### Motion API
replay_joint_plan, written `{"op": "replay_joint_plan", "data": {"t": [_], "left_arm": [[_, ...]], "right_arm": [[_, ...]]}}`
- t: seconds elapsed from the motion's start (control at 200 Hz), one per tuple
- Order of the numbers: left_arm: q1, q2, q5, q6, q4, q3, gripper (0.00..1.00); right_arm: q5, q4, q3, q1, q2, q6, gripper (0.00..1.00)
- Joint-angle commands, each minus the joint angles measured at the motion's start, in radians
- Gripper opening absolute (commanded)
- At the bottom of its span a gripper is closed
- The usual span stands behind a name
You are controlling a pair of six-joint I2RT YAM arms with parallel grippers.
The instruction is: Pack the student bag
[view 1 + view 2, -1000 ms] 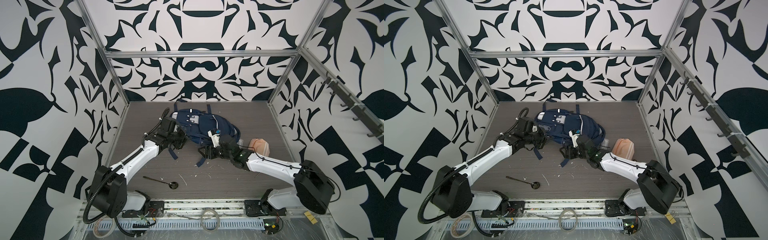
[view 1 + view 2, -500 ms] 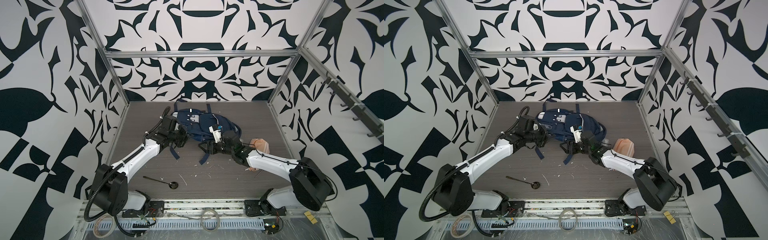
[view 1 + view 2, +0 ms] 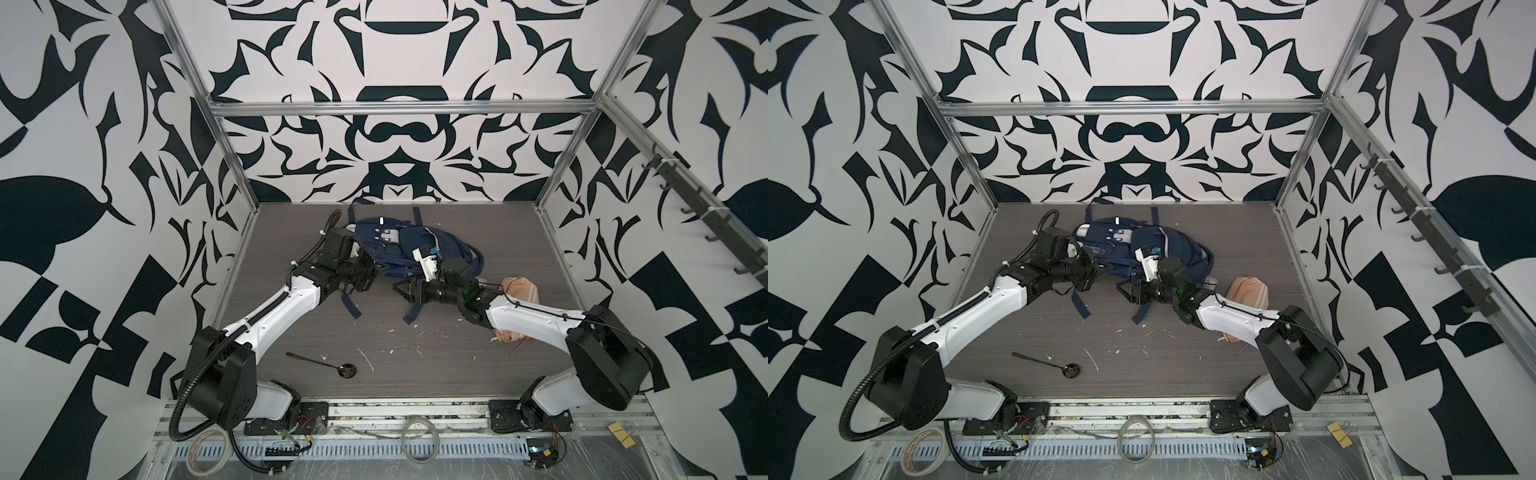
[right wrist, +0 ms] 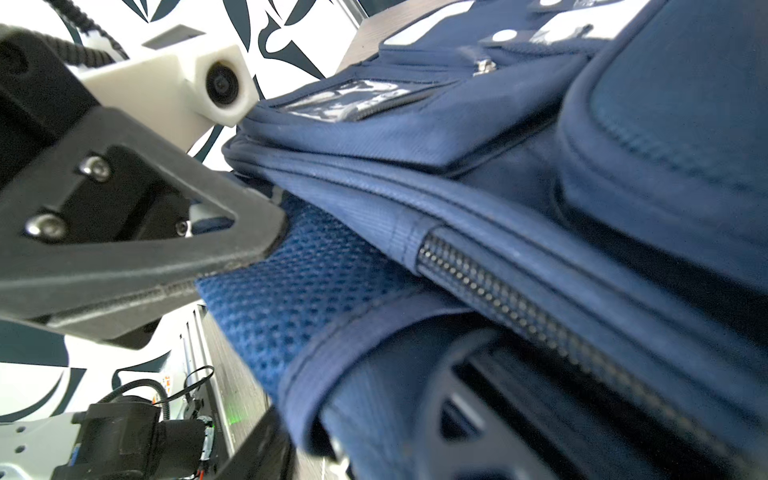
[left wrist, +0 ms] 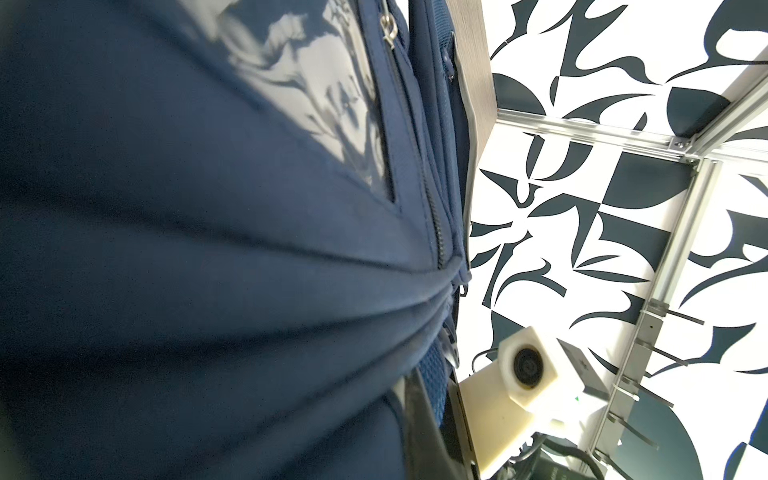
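The student bag [image 3: 399, 245] [image 3: 1142, 245], navy with a grey-white buckle patch, lies at the back middle of the floor in both top views. My left gripper [image 3: 372, 272] [image 3: 1096, 270] is shut on the blue mesh at the bag's near left edge, shown close up in the right wrist view [image 4: 266, 257]. The bag [image 5: 208, 249] fills the left part of the left wrist view. My right gripper [image 3: 405, 289] [image 3: 1127, 289] is at the near edge. Its jaws [image 4: 365, 424] stand around a padded fold of the bag [image 4: 540, 166], with a small gap still showing.
A peach-pink pouch [image 3: 519, 291] [image 3: 1248, 289] lies right of the bag, behind my right forearm. A dark spoon [image 3: 324, 363] [image 3: 1046, 363] lies on the floor near the front. Two loose straps [image 3: 351, 307] trail forward from the bag. White scraps dot the floor.
My right gripper has shifted a little left and back along the bag's near edge, and its jaws have narrowed around the fold. My left gripper keeps its hold.
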Motion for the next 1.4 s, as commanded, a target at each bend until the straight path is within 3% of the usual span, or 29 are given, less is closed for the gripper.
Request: {"op": "replay_joint_plan", "data": {"t": [0.0,0.09,0.235,0.985,1.395], "left_arm": [[-0.015,-0.03,0.092,-0.005,0.085,0.041,0.0],[-0.014,-0.03,0.092,-0.007,0.086,0.038,0.0],[-0.012,-0.021,0.096,-0.01,0.079,0.049,0.0],[0.03,-0.045,0.043,0.01,0.044,0.02,0.0],[0.201,-0.084,0.032,0.115,-0.023,-0.006,0.0]], "right_arm": [[0.048,0.009,0.046,-0.007,-0.057,-0.052,0.39],[0.056,-0.022,0.052,-0.007,-0.068,-0.075,0.18],[0.077,-0.029,0.037,-0.007,-0.09,-0.08,0.0],[0.203,-0.376,-0.146,-0.084,-0.462,-0.128,0.0],[0.237,-0.582,-0.154,-0.176,-0.58,-0.179,0.0]]}}
